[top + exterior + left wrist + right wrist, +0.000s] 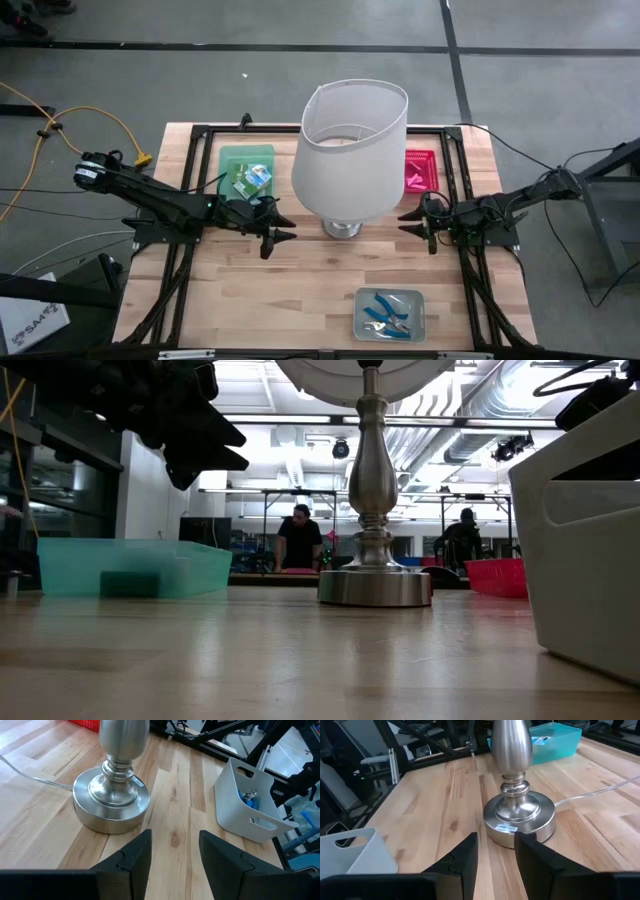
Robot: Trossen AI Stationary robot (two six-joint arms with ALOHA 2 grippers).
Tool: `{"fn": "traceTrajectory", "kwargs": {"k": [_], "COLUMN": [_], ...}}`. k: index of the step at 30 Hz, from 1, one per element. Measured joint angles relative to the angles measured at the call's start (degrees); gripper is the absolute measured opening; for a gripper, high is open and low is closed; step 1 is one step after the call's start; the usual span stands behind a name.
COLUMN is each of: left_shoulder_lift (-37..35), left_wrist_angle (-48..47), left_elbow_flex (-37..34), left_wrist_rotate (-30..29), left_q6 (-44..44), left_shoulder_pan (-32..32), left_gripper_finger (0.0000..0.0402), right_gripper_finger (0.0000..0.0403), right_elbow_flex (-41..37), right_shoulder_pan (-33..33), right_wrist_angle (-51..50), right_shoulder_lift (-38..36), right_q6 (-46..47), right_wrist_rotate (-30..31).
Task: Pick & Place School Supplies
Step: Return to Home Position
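Blue-handled scissors (385, 314) lie in an opaque light-grey tray (361, 300) near the table's front edge. Green-yellow printed boxes (252, 179) lie in a green tray (228, 160) at the far left. A red tray (427, 157) at the far right holds something pink (412, 181). My left gripper (282, 229) hovers open just left of the lamp base (342, 229), and in the left wrist view the left gripper (175, 837) has nothing between its fingers. My right gripper (408, 222) hovers open just right of the base, also with nothing between its fingers (496, 840).
A tall lamp with a big white shade (350, 150) stands mid-table on a round steel base (111, 800), its clear cord (590, 795) running across the wood. Black frame rails (190, 190) border both table sides. People stand in the room behind (300, 538).
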Motion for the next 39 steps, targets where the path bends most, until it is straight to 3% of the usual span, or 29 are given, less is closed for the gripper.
{"fn": "traceTrajectory", "kwargs": {"k": [8,17,28,39], "left_shoulder_lift": [0.00,0.00,0.00,0.01], "left_wrist_angle": [0.00,0.00,0.19,0.20], "left_elbow_flex": [0.02,0.02,0.02,0.02], "left_wrist_rotate": [0.00,0.02,0.02,0.70], "left_q6": [0.02,0.02,0.02,-0.27], "left_shoulder_pan": [0.00,0.00,0.00,-0.01], "left_gripper_finger": [0.0159,0.0159,0.0159,0.0159], "right_gripper_finger": [0.0119,0.0119,0.0117,0.0109], "right_elbow_flex": [-2.55,-2.56,-2.60,-2.64], "right_shoulder_pan": [0.04,0.04,0.04,0.04], "right_wrist_angle": [6.41,6.10,4.25,4.18], "right_shoulder_lift": [0.03,0.32,0.34,0.34], "right_q6": [1.63,-0.04,0.49,0.39], "right_wrist_rotate": [-7.69,-8.12,-17.46,-17.93]}}
